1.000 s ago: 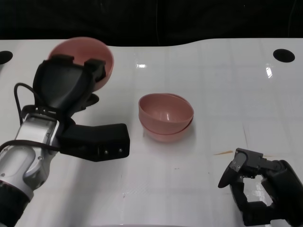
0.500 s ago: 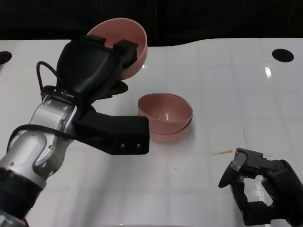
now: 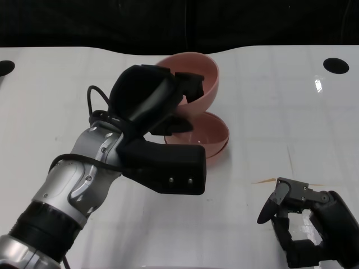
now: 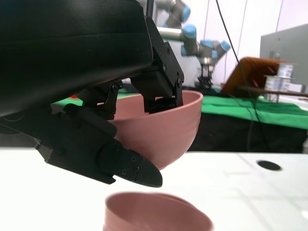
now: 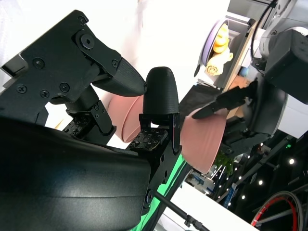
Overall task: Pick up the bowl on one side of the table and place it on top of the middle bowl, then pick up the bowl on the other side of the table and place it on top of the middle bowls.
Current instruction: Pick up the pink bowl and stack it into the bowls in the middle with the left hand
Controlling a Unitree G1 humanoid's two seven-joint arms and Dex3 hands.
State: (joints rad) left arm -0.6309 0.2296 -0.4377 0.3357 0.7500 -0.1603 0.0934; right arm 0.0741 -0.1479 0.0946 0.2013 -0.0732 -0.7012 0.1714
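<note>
The left hand (image 3: 154, 101) had the pink bowl (image 3: 197, 78) gripped at its rim, fingers hooked inside and a thumb under the outside wall, and held it in the air, tilted, right above the stacked bowls (image 3: 210, 134) in the middle of the white table (image 3: 280, 101). From the left wrist view, the held bowl hung clear of the stack, a gap showing between them. Down at the near edge, the right hand (image 3: 305, 221) hung still above the table, fingers closed together, holding nothing at all.
</note>
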